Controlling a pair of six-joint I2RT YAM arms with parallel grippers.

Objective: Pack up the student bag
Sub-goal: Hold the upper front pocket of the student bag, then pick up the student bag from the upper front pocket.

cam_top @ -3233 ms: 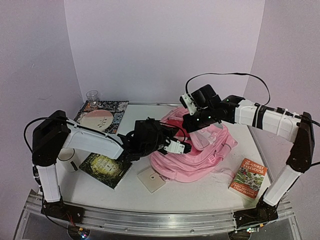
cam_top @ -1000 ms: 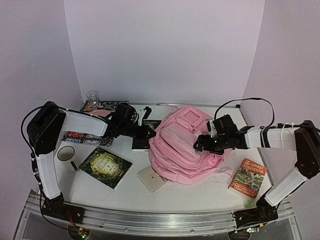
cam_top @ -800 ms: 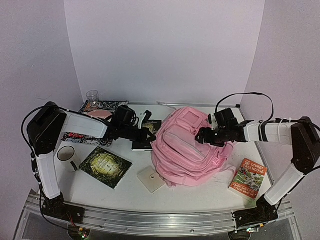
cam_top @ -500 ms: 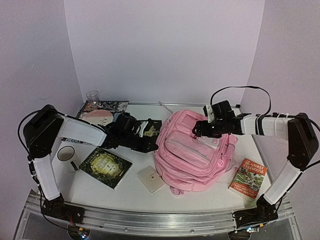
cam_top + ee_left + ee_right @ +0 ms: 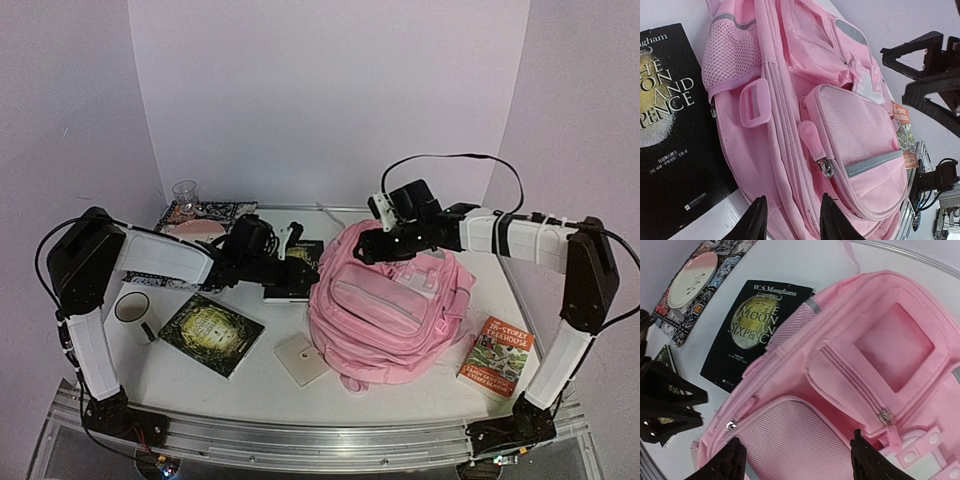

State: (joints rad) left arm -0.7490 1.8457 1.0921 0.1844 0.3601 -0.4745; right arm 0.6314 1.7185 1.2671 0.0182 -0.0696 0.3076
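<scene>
1. Sitting a bit right of centre on the table [image 5: 250, 385], the pink bag [image 5: 385, 315] lies with its front pockets facing up and one end toward the back wall.
2. The right claw [image 5: 800, 460] hangs over that far end, right above the zipped pockets. Its jaws are spread wide, with only bag fabric below them and nothing pinched. Whether the tips actually touch the fabric is hard to say.
3. The left claw [image 5: 790, 222] sits low, just beside the bag's left side, over the edge of a black book [image 5: 293, 272] that lies right up against the bag.
4. Its jaws stand partly apart with a clear gap, and it's holding nothing.
5. An orange book [image 5: 497, 355] lies near the bag's right side, not touching it.
</scene>
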